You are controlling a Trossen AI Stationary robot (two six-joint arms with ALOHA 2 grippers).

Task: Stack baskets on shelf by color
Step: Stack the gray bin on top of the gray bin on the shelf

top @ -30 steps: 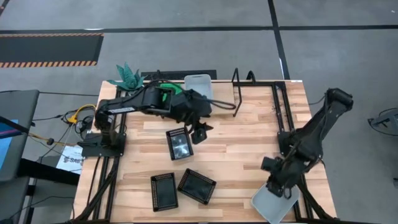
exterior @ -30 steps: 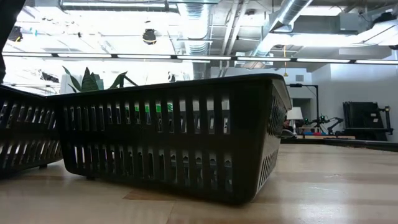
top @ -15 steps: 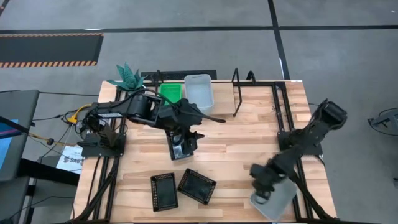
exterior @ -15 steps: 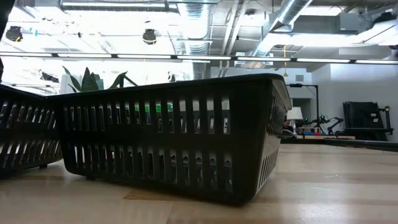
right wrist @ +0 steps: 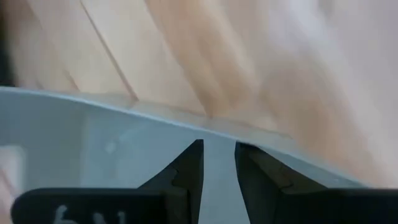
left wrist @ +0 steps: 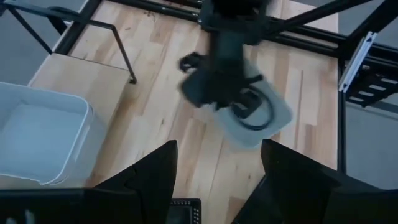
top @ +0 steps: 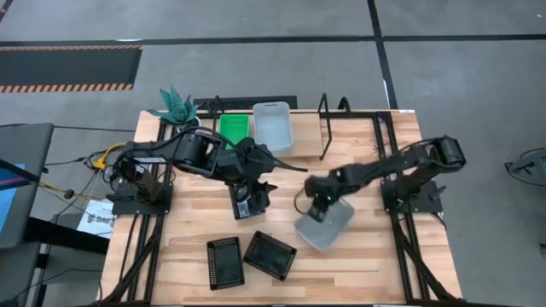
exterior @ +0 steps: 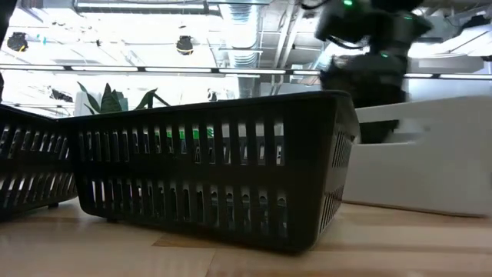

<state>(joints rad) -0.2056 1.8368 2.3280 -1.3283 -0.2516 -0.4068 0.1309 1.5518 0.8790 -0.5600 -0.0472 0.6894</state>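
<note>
progress is partial: green basket (top: pixel 232 128) and a white basket (top: pixel 273 124) sit on the shelf (top: pixel 256 141) at the table's far edge. right gripper (top: pixel 319 205), fingers clenched on another white basket (top: pixel 325 226) mid-table; left gripper (top: pixel 249 194), fingers spread, over a black basket (top: pixel 246 205); two black baskets (top: pixel 247 256) wait near the front edge.

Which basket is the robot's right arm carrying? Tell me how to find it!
Start at the shelf along the far edge of the table, then come toward the middle. There the right gripper holds a white basket by its rim. It is the only pale basket out on the tabletop; the loose ones near it are black mesh.
</note>
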